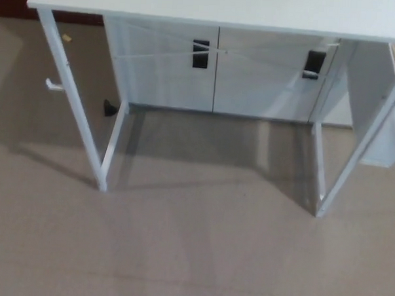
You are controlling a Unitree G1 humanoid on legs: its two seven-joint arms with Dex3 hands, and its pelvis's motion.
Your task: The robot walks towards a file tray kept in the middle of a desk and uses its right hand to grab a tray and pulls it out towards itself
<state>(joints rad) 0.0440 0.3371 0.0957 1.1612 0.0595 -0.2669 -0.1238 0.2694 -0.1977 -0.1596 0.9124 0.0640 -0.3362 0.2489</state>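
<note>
A white desk stands ahead of me; its top (223, 8) runs along the upper edge of the head view. Its white legs (74, 110) reach down to the floor at left and right. A sliver of something pale lies at the very top edge on the desk, too little of it showing to name. No file tray can be made out. Neither of my hands shows in the frame.
Behind the desk stand white cabinets (253, 72) with black handles (200, 54). A white panel (376, 103) hangs at the right. A small black object (109, 108) lies on the floor near the left leg. Grey-beige floor (193, 253) fills the foreground.
</note>
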